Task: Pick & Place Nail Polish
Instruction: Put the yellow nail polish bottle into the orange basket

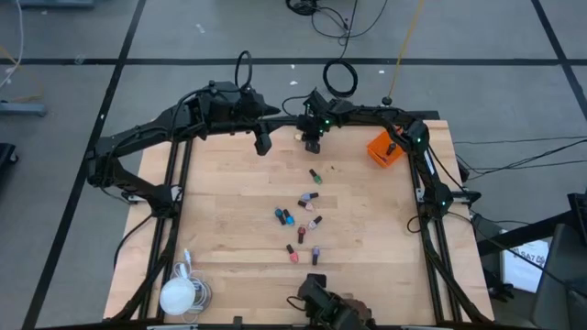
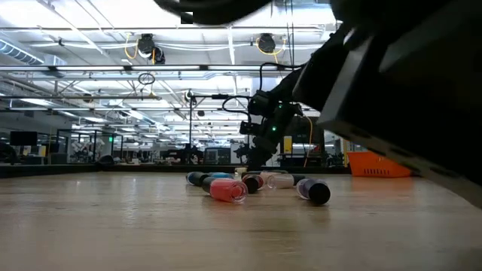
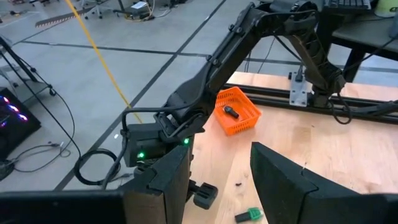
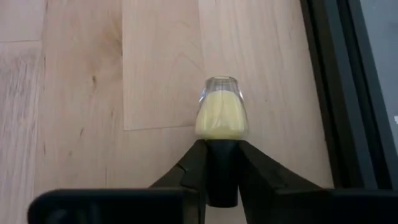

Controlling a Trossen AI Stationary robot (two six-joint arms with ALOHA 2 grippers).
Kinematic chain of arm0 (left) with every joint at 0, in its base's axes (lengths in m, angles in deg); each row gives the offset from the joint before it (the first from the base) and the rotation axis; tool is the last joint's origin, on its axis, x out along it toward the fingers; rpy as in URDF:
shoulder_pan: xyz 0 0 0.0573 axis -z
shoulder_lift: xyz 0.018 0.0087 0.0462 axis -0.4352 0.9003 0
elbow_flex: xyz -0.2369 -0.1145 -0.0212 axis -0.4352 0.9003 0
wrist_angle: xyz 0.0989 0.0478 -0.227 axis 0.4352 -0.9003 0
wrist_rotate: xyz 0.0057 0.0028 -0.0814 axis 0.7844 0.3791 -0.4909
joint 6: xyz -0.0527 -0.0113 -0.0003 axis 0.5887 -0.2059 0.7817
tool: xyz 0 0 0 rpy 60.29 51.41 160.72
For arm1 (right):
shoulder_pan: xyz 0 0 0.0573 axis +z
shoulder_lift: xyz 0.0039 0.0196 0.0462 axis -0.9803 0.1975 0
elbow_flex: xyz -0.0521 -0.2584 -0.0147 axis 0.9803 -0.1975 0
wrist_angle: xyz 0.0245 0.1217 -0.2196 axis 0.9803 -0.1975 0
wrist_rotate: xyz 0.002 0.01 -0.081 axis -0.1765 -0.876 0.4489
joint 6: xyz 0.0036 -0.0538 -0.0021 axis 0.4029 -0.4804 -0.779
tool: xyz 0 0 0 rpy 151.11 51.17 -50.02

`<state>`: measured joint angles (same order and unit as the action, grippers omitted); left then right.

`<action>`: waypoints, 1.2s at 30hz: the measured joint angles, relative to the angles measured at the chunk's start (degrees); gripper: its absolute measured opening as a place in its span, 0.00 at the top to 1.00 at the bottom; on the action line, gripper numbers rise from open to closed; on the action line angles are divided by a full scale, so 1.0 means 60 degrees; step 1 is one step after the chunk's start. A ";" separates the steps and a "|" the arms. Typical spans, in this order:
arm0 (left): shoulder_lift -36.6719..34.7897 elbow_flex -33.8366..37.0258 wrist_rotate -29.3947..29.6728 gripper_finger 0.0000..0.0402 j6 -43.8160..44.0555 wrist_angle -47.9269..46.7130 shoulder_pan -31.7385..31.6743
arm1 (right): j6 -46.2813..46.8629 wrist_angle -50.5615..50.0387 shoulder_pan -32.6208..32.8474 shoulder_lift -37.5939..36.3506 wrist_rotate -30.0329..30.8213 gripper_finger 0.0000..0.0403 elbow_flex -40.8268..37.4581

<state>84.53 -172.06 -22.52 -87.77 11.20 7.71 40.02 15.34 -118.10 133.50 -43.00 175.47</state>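
Right wrist view: right end effector (image 4: pixel 221 163) pinches yellow nail polish (image 4: pixel 222 115) beside table rail (image 4: pixel 339 93).

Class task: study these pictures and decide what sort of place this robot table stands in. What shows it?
Probably a large industrial lab or workshop hall: ceiling trusses with strip lights, a taped line on the concrete floor, and loose cables behind the wooden table.

We see a light wooden table (image 1: pixel 229 211) carrying a loose cluster of nail polish bottles (image 1: pixel 301 223) near its middle, lying on their sides (pink, teal and purple among them). An orange bin (image 1: pixel 385 148) sits near the far right corner, and a white object with a coiled white cord (image 1: pixel 180 291) lies at the near left corner.
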 joint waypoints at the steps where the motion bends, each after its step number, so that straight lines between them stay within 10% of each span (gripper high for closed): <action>1: 0.0000 0.0000 -0.0004 0.59 0.0000 0.0000 0.0000 | 0.0042 -0.0001 0.0033 0.0000 0.0004 0.88 0.0000; 11: 0.0004 0.0439 -0.0007 0.59 0.0060 0.0076 0.0000 | 0.0853 -0.1499 0.0687 -0.2317 -0.0337 0.88 -0.0225; 17: -0.0004 0.1287 -0.0026 0.59 0.0236 0.0640 0.0138 | 0.1902 -0.1070 0.1774 -0.5140 -0.1209 0.88 -0.2630; 27: -0.0003 0.5709 -0.0281 0.59 0.0440 0.6980 0.0866 | 0.5284 0.1807 0.4018 -1.0356 0.0608 0.88 -0.8308; 36: -0.0029 0.8178 -0.0275 0.59 0.1859 1.0844 0.1161 | 0.7092 0.6318 0.5851 -1.2388 0.0469 0.88 -1.1510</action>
<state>84.35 -122.99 -24.17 -76.62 76.27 14.68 82.58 53.25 -82.99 59.18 -40.19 106.41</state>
